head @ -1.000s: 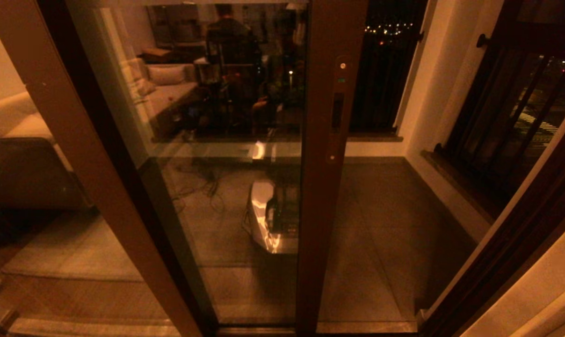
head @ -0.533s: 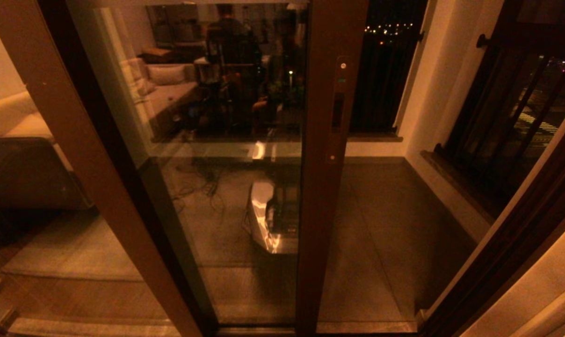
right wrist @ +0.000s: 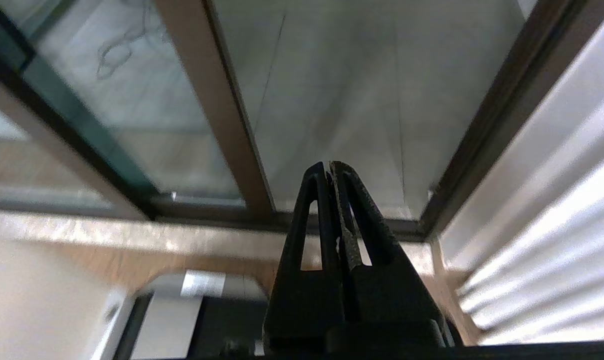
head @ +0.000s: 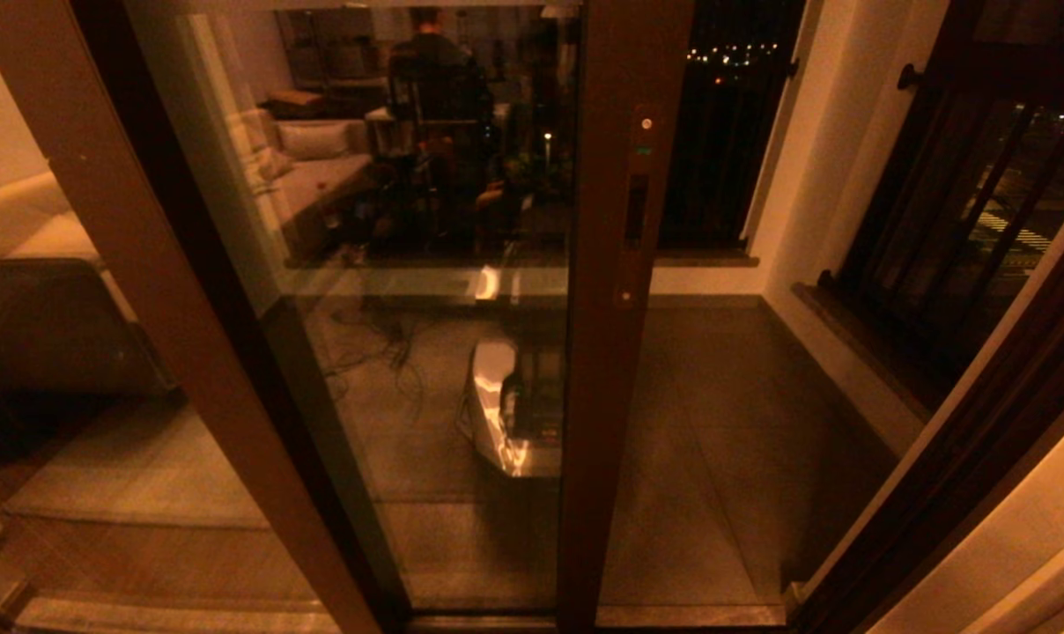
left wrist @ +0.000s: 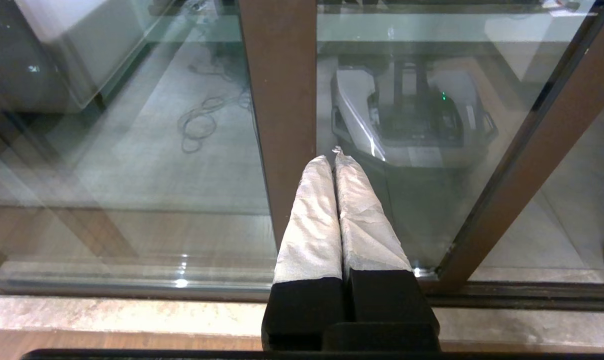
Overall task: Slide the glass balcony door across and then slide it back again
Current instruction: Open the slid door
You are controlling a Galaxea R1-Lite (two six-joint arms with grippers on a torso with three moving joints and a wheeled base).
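Note:
The glass balcony door [head: 426,370] fills the middle of the head view. Its brown upright edge [head: 616,352] carries the slim handle plate [head: 637,207] with small screws. Right of that edge is an open gap onto the balcony floor [head: 717,423]. Neither gripper shows in the head view. In the left wrist view my left gripper [left wrist: 332,159], fingers wrapped in white, is shut on nothing, low before the door's glass [left wrist: 432,210]. In the right wrist view my right gripper [right wrist: 330,165] is shut and empty, low near the door's edge [right wrist: 217,110], facing the gap.
The other brown-framed pane [head: 144,291] stands at the left. A black-barred railing [head: 955,202] lines the balcony's right side. The dark side jamb [head: 964,458] bounds the gap on the right. The floor track [left wrist: 532,292] runs along the sill.

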